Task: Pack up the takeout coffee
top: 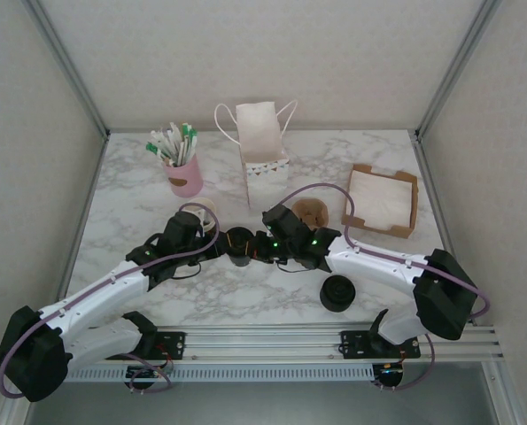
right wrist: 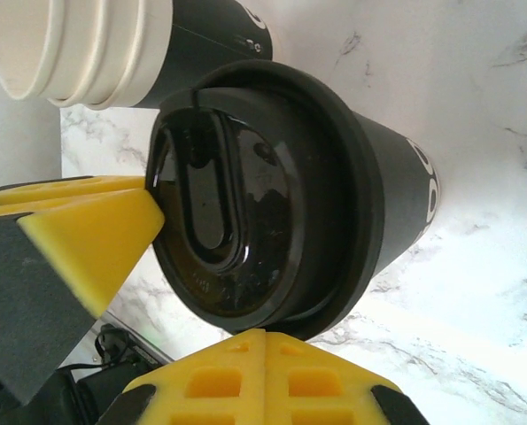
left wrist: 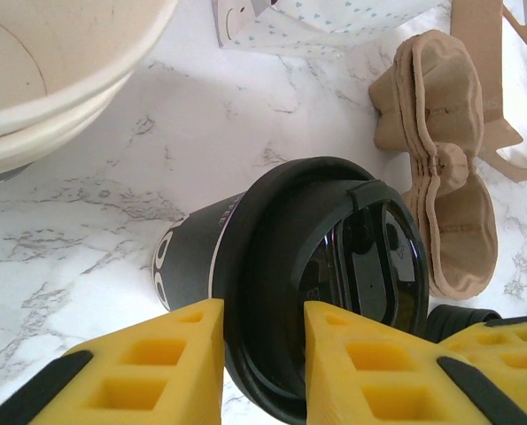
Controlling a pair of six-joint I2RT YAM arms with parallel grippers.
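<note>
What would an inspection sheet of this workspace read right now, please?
Surface: marble table, no spills seen.
Job's things: coffee, standing between the pincers, lid on.
Clutter: lidless cups, pink cup of sticks, bag, carrier, napkin box, spare lids.
Pincers: left pincer part open at the lid's rim; right pincer shut, tip at the lid's edge.
Cables: purple cables run along both arms, one looping over the right wrist; no snag seen.
Surroundings: pale walls, metal frame.
</note>
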